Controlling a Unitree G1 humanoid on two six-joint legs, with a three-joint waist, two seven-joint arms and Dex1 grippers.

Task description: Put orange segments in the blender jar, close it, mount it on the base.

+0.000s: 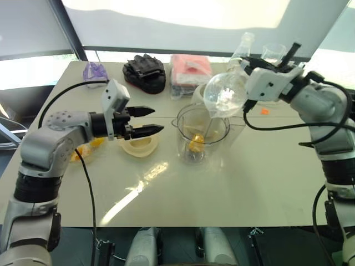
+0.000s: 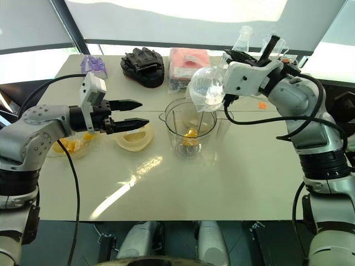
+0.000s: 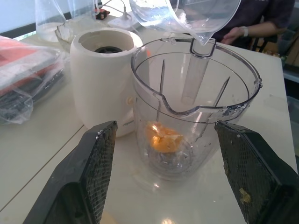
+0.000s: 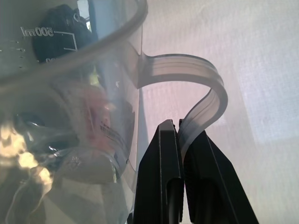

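The clear blender jar (image 1: 202,133) stands upright mid-table with orange segments (image 3: 163,140) lying at its bottom. Right behind it stands the cream-white base (image 3: 105,79), its dark socket facing up. My left gripper (image 1: 158,120) is open, level, just left of the jar, its fingers (image 3: 88,172) apart on either side of the jar in the wrist view. My right gripper (image 4: 180,126) is shut on the handle of a clear measuring cup (image 1: 224,94), which hangs tipped over the jar's rim.
A flat cream lid (image 1: 138,147) lies under my left gripper. A shallow bowl (image 2: 69,145) with more orange pieces sits at the left. At the back are a black glove (image 1: 145,73), a pink packet (image 1: 189,72) and a flask (image 1: 244,47). A person's hand (image 3: 236,33) rests beyond the table.
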